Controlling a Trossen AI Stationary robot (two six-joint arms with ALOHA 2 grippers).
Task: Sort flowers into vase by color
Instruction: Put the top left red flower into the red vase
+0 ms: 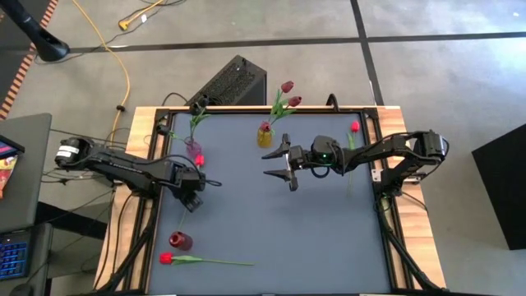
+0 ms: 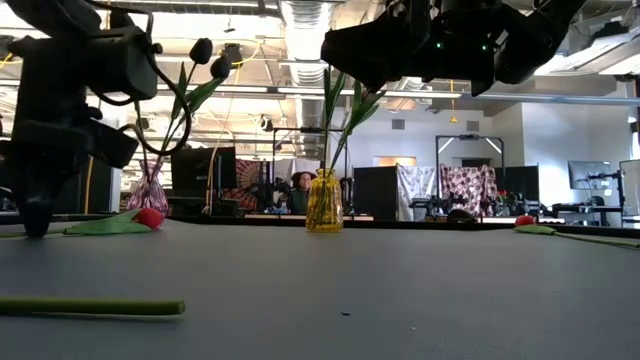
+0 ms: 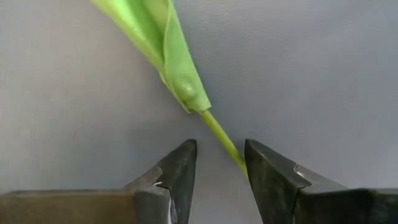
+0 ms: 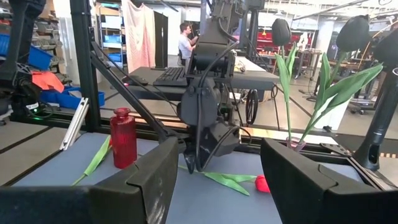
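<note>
Green and wire-thin, the stem of the red tulip [image 1: 198,159] lying flat on the grey counter [image 1: 271,238] passes between the half-parted fingers [image 3: 177,174] of the left gripper [image 1: 196,200], not yet pinched; I judge they should sink until both tips flank it, then clamp just below the leaf. In the high view its long axis slants, bud toward the pink vase [image 1: 194,150]. The right gripper [image 1: 283,167] hangs mid-counter, fingers spread and empty.
</note>
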